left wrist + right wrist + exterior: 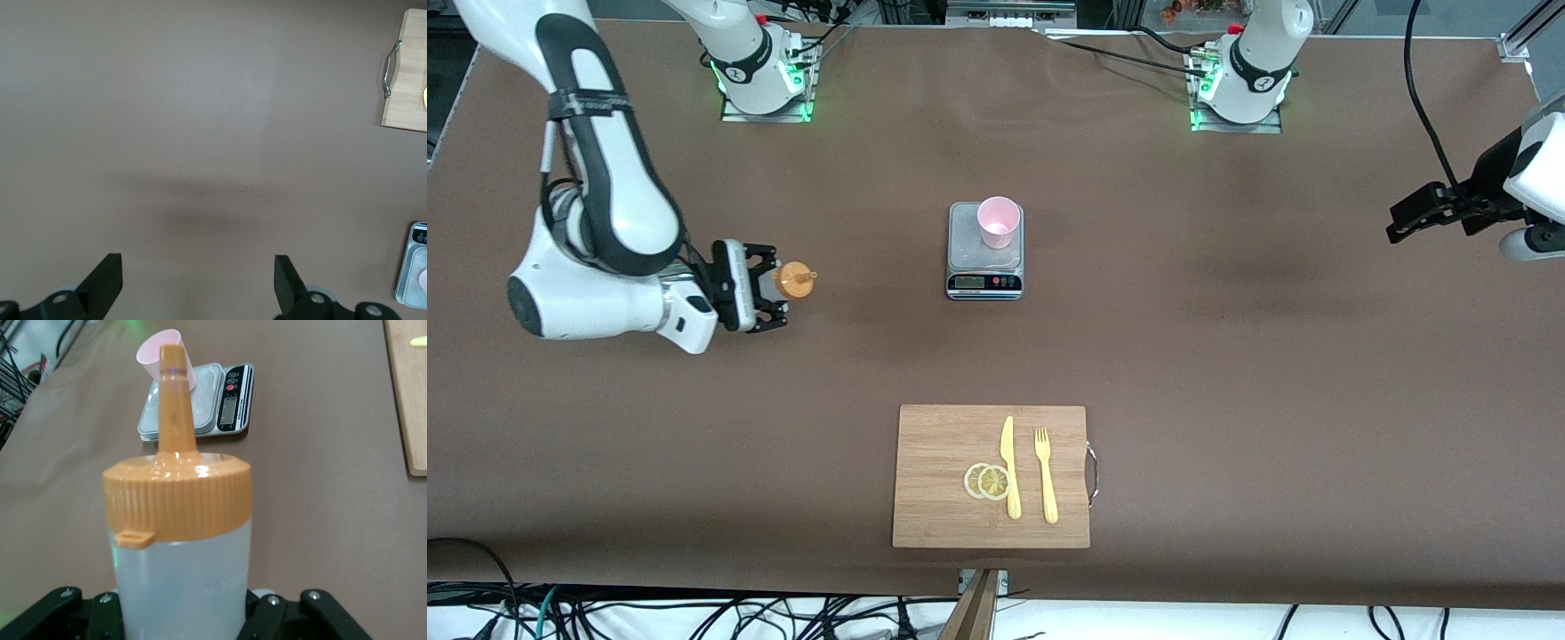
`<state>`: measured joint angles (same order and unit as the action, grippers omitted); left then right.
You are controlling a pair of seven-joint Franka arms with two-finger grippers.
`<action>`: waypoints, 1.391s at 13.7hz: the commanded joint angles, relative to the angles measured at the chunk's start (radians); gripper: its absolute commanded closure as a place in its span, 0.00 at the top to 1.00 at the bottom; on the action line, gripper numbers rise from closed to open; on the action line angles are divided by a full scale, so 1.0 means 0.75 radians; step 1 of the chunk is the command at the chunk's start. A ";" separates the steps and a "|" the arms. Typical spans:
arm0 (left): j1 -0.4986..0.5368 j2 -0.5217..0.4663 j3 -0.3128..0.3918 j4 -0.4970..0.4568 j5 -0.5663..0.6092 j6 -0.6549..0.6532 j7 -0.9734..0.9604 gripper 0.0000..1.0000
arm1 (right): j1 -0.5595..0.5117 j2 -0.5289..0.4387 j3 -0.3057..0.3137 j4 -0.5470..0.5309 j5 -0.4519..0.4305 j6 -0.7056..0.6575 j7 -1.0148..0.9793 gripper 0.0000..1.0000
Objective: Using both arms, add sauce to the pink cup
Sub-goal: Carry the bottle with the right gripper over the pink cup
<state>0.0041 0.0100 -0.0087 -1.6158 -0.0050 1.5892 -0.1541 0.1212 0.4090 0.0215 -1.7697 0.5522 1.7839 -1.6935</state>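
The sauce bottle (793, 280), whitish with an orange cap and thin nozzle, is held at a tilt between the fingers of my right gripper (774, 289), toward the right arm's end of the table. In the right wrist view the bottle (180, 520) fills the space between the jaws of the right gripper (180, 613), which press on its sides. The pink cup (998, 220) stands on the steel plate of a small scale (984, 267) at mid-table; it also shows past the nozzle in the right wrist view (155, 350). My left gripper (1400, 222) is open and empty (198, 267), waiting over the left arm's end of the table.
A wooden cutting board (943, 480) lies nearer the front camera than the scale, with two lemon slices (987, 481), a yellow knife (1009, 467) and a yellow fork (1046, 476) on it. The board's metal handle (390, 67) shows in the left wrist view.
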 commanded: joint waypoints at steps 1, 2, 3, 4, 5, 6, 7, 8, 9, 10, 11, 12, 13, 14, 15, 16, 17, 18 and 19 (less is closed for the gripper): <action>-0.005 0.011 0.005 0.025 -0.022 -0.047 0.021 1.00 | 0.096 -0.038 -0.010 -0.029 -0.087 0.067 0.155 0.00; -0.005 0.011 0.005 0.025 -0.022 -0.049 0.023 1.00 | 0.141 -0.038 -0.010 -0.029 -0.124 0.082 0.208 0.00; -0.005 0.011 0.005 0.025 -0.022 -0.049 0.021 1.00 | 0.182 -0.040 -0.010 -0.029 -0.143 0.098 0.257 0.00; -0.005 0.009 0.005 0.025 -0.022 -0.051 0.021 1.00 | 0.220 -0.040 -0.010 -0.029 -0.165 0.106 0.290 0.00; -0.005 0.009 0.005 0.025 -0.022 -0.051 0.021 1.00 | 0.259 -0.042 -0.010 -0.029 -0.180 0.121 0.333 0.00; -0.005 0.009 0.005 0.023 -0.022 -0.051 0.021 1.00 | 0.298 -0.046 -0.010 -0.029 -0.186 0.131 0.380 0.00; -0.005 0.009 0.005 0.023 -0.022 -0.053 0.021 1.00 | 0.333 -0.048 -0.012 -0.029 -0.206 0.135 0.423 0.00; -0.005 0.009 0.005 0.023 -0.022 -0.053 0.021 1.00 | 0.368 -0.058 -0.010 -0.027 -0.245 0.139 0.476 0.00; -0.005 0.009 0.005 0.025 -0.022 -0.059 0.023 1.00 | 0.403 -0.067 -0.010 -0.029 -0.282 0.143 0.541 0.00; -0.005 0.009 0.005 0.025 -0.022 -0.059 0.023 1.00 | 0.439 -0.071 -0.010 -0.027 -0.319 0.143 0.603 0.00; -0.005 0.009 0.005 0.025 -0.022 -0.059 0.023 1.00 | 0.470 -0.079 -0.008 -0.027 -0.362 0.143 0.666 0.00; -0.005 0.009 0.005 0.025 -0.022 -0.059 0.023 1.00 | 0.505 -0.081 -0.008 -0.027 -0.396 0.145 0.721 0.00; -0.005 0.009 0.005 0.025 -0.022 -0.059 0.023 1.00 | 0.533 -0.081 -0.008 -0.027 -0.423 0.145 0.769 0.00; -0.005 0.009 0.005 0.025 -0.022 -0.059 0.021 1.00 | 0.554 -0.079 -0.008 -0.027 -0.450 0.145 0.789 0.00; -0.005 0.009 0.005 0.025 -0.022 -0.059 0.023 1.00 | 0.574 -0.079 -0.008 -0.027 -0.458 0.143 0.792 0.00; -0.005 0.009 0.005 0.025 -0.022 -0.061 0.023 1.00 | 0.585 -0.081 -0.010 -0.027 -0.476 0.143 0.794 0.00; -0.005 0.009 0.005 0.025 -0.022 -0.061 0.023 1.00 | 0.599 -0.079 -0.008 -0.027 -0.505 0.141 0.818 0.00; -0.005 0.009 0.005 0.025 -0.022 -0.061 0.023 1.00 | 0.626 -0.079 -0.008 -0.025 -0.535 0.139 0.867 0.00; -0.005 0.009 0.005 0.025 -0.022 -0.061 0.021 1.00 | 0.650 -0.079 -0.008 -0.021 -0.562 0.139 0.910 0.00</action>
<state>0.0038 0.0107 -0.0089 -1.6159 -0.0050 1.5637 -0.1541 0.5715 0.3753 0.0221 -1.7714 0.1750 1.8859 -1.0731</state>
